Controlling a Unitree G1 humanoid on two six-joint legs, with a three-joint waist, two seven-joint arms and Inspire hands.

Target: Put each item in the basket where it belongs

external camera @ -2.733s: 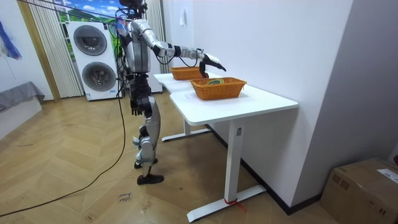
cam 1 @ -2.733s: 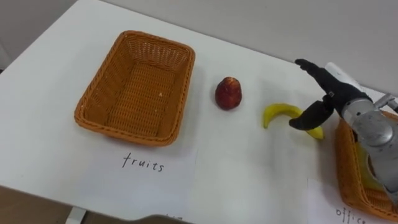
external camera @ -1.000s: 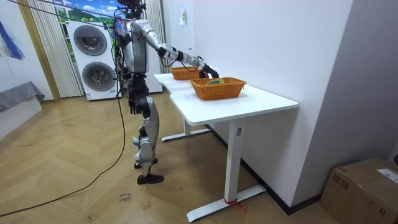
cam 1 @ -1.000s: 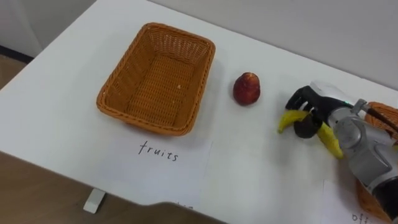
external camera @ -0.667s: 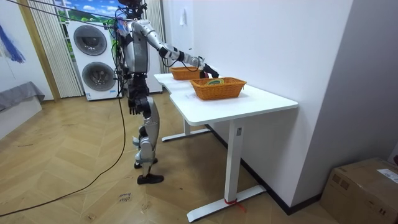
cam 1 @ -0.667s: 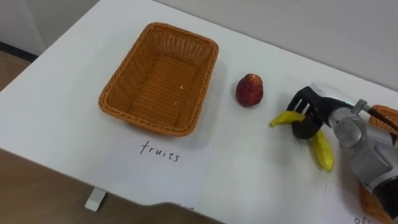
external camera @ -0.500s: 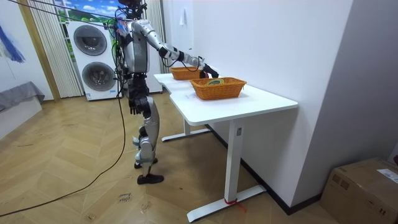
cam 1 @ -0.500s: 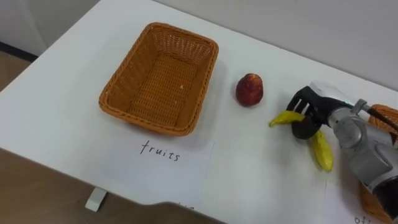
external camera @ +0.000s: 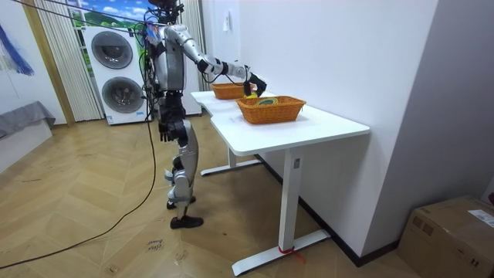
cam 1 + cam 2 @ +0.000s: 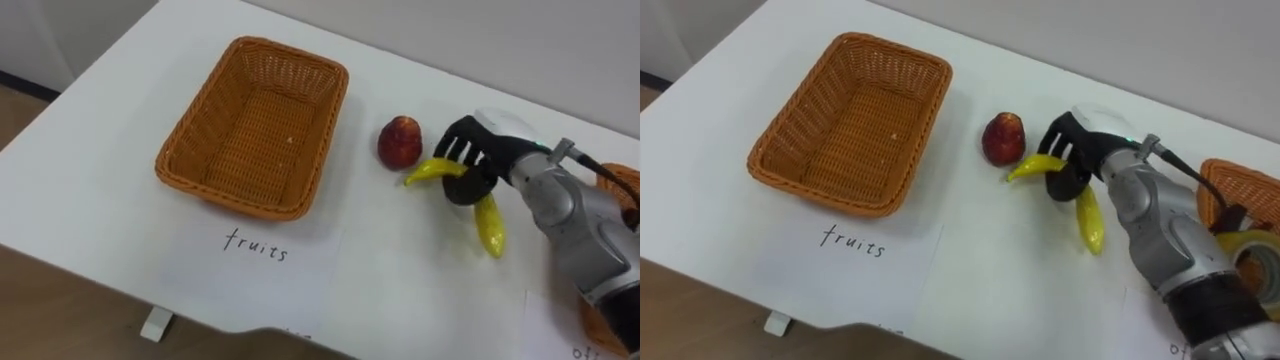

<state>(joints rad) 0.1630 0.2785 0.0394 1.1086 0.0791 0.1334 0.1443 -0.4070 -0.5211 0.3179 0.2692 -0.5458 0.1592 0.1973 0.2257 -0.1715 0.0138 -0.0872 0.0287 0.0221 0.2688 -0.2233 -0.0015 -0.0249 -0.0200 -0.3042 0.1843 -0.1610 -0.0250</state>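
Clearly, the right hand (image 10: 468, 160), right of centre in the eye view, has its fingers curled round the middle of the banana (image 10: 489, 228). One tip of the fruit points left at the red fruit (image 10: 399, 141) just beside it, and the other end slants toward the lower right. Further left sits the fruit basket (image 10: 240, 204), with a handwritten paper sheet (image 10: 285, 275) below it on the white table (image 10: 90, 140). At the right edge stands the office basket (image 10: 1240, 178). In the room view the left hand (image 9: 164, 133) hangs by the robot's hip.

Your right hand (image 10: 478, 152), open over banana (image 10: 488, 225) earlier, now curled round it; both shifted left, banana tip now just beside red fruit (image 10: 399, 141).
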